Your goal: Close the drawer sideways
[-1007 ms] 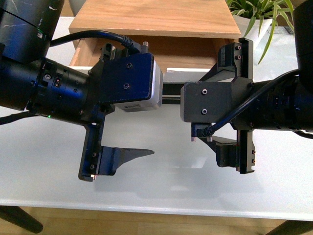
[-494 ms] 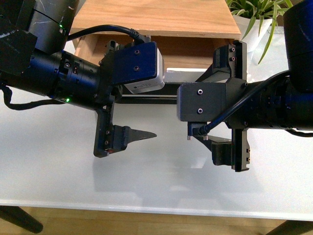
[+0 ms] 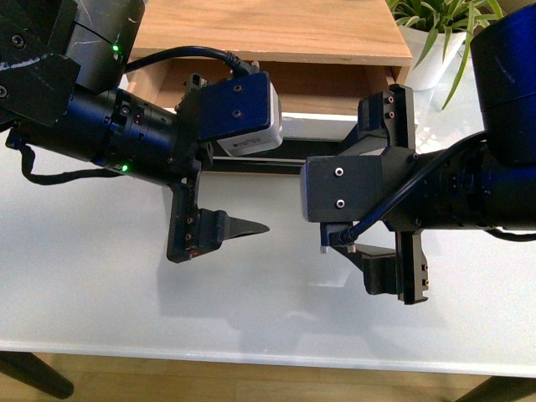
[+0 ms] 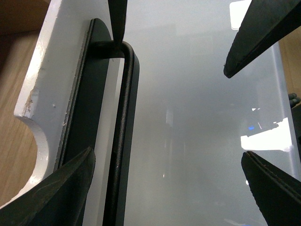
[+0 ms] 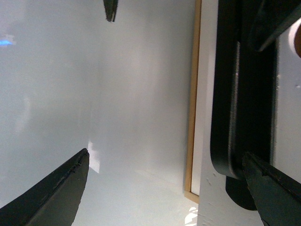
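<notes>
The drawer (image 3: 322, 127) stands pulled out of the wooden cabinet (image 3: 268, 29); its white front and black bar handle (image 3: 251, 165) face me. My left gripper (image 3: 251, 159) is open and turned sideways at the handle's left part. Its lower finger (image 3: 239, 227) hangs over the table, and the upper one is hidden behind the wrist. In the left wrist view the handle (image 4: 123, 141) and notched white front (image 4: 42, 89) lie by one finger of that gripper (image 4: 168, 155). My right gripper (image 3: 356, 180) is open at the handle's right end (image 5: 235, 117), nothing between its fingers (image 5: 165, 155).
A white table (image 3: 100, 285) carries the cabinet, with its front edge close below both arms. A potted plant (image 3: 444, 38) stands at the back right beside the cabinet. The two wrists nearly meet in front of the drawer.
My left gripper has moved away from the table's front edge toward the drawer's handle. The right gripper has shifted slightly left. The drawer has moved slightly in.
</notes>
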Available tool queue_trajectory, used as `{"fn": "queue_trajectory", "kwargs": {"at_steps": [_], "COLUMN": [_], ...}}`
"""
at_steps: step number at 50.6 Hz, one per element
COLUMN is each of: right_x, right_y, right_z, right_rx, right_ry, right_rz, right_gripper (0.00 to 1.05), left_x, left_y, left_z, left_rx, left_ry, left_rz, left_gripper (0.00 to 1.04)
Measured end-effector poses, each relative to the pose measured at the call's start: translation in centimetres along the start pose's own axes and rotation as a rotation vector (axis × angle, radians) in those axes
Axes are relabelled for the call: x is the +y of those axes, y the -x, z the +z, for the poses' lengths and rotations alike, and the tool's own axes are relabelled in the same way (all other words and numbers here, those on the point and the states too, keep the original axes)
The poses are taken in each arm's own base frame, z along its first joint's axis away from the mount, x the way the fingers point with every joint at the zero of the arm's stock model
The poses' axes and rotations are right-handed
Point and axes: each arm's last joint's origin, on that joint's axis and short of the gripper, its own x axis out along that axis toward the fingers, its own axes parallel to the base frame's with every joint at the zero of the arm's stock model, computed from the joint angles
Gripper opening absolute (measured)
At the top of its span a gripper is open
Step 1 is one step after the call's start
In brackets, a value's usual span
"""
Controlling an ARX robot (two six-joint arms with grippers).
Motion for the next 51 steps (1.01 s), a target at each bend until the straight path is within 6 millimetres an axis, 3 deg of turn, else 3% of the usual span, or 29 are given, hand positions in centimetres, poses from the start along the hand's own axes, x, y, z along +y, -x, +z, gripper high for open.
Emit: {"fn": "queue_trajectory", "kwargs": {"at_steps": [51], "right_x": [-1.9], "right_y": [-2.5], "right_z": [-1.7], "right_rx": [0.02], "right_ry": [-0.058], "right_rz": [-0.056], "right_gripper": [0.96], "left_x": [1.3], "left_y": [-0.4], "left_z": [-0.2], "left_rx": [-0.008], "left_ry": [0.009], "left_rz": [-0.003], "left_gripper": [0.96]}}
